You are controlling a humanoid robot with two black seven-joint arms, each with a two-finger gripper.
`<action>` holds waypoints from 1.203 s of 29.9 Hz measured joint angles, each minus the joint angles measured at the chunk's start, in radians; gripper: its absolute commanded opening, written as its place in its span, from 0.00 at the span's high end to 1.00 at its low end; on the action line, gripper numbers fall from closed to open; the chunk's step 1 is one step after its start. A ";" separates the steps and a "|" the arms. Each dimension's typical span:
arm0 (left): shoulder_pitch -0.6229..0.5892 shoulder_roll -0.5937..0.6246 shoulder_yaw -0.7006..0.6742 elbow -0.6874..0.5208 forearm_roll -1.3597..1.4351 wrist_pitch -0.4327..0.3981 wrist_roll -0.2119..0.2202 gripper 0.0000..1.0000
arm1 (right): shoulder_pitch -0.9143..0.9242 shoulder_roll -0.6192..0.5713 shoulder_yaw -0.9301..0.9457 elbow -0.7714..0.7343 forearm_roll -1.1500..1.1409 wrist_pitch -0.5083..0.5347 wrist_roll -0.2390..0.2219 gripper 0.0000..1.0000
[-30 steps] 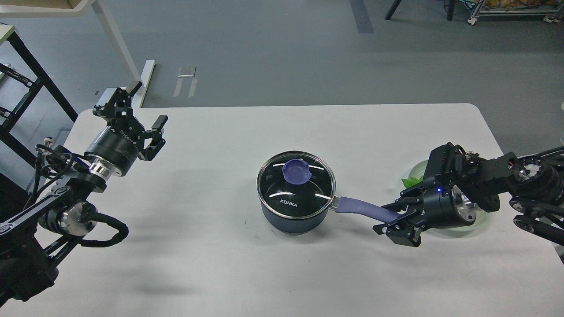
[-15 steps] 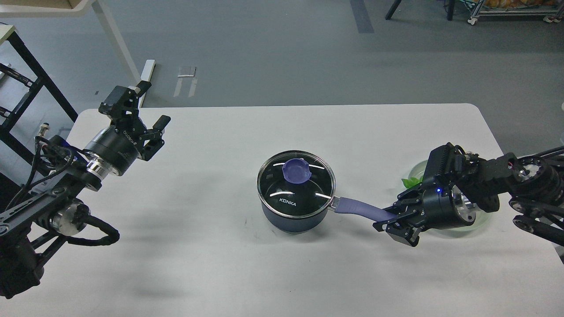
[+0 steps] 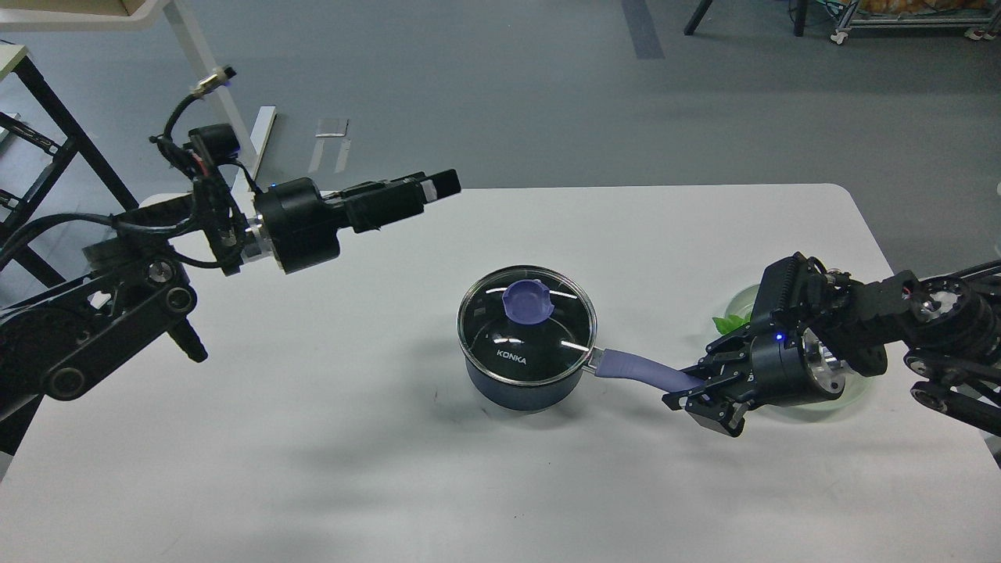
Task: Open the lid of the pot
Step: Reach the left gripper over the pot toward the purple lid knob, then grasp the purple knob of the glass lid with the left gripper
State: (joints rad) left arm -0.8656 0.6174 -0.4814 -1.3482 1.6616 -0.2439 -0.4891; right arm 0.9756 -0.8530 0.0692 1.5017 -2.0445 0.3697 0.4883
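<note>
A dark blue pot [image 3: 520,387] stands in the middle of the white table [image 3: 375,469]. Its glass lid [image 3: 500,335] sits flat on it, with a purple knob [image 3: 526,302] on top. The pot's purple handle [image 3: 635,367] points right. My right gripper [image 3: 697,391] is shut on the end of that handle, low over the table. My left gripper [image 3: 438,188] points right, raised, up and to the left of the lid and apart from it. It is seen side-on, so its fingers cannot be told apart.
A clear dish with green leaves [image 3: 733,319] sits behind my right wrist near the table's right edge. A black frame [image 3: 47,117] and a white table leg [image 3: 211,70] stand off the far left corner.
My left arm has swung up and to the right, and its gripper has turned from pointing up to pointing right toward the pot. The right gripper has closed a little more on the handle.
</note>
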 measured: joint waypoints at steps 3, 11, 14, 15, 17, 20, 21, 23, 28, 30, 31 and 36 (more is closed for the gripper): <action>-0.128 -0.032 0.188 0.026 0.125 0.098 0.000 0.01 | 0.000 0.000 0.000 0.000 0.001 0.000 0.000 0.68; -0.285 -0.169 0.484 0.192 0.258 0.272 0.000 0.01 | 0.000 -0.007 0.001 0.000 0.001 0.000 0.000 0.68; -0.286 -0.208 0.494 0.232 0.295 0.278 0.000 0.01 | 0.000 -0.008 0.001 0.000 0.001 0.000 0.000 0.68; -0.286 -0.218 0.496 0.241 0.300 0.278 0.000 0.01 | 0.000 -0.008 0.001 0.000 0.001 0.000 0.000 0.68; -0.281 -0.228 0.499 0.248 0.305 0.278 0.000 0.01 | 0.000 -0.008 0.001 0.000 0.001 0.000 0.000 0.68; -0.273 -0.234 0.501 0.251 0.306 0.278 0.000 0.01 | 0.000 -0.008 0.001 0.000 0.001 0.000 0.000 0.67; -0.270 -0.235 0.501 0.251 0.306 0.278 0.000 0.01 | 0.000 -0.008 0.001 0.000 0.001 0.000 0.000 0.67; -0.266 -0.235 0.501 0.251 0.305 0.274 0.000 0.01 | 0.000 -0.007 0.001 0.000 0.001 0.000 0.000 0.67; -0.264 -0.236 0.510 0.250 0.294 0.265 0.001 0.01 | 0.000 -0.006 0.001 0.000 0.001 0.000 0.000 0.67; -0.263 -0.242 0.529 0.250 0.291 0.263 0.001 0.01 | 0.000 -0.006 0.001 0.000 0.001 0.000 0.000 0.67; -0.263 -0.248 0.535 0.251 0.290 0.263 0.001 0.01 | -0.001 -0.006 0.000 0.000 0.001 0.000 0.000 0.67; -0.254 -0.270 0.546 0.270 0.290 0.262 0.000 0.01 | -0.001 -0.007 0.000 0.000 0.001 0.000 0.001 0.67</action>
State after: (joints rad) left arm -1.1198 0.3472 0.0642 -1.0783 1.9517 0.0184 -0.4886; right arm 0.9741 -0.8602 0.0690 1.5018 -2.0432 0.3697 0.4889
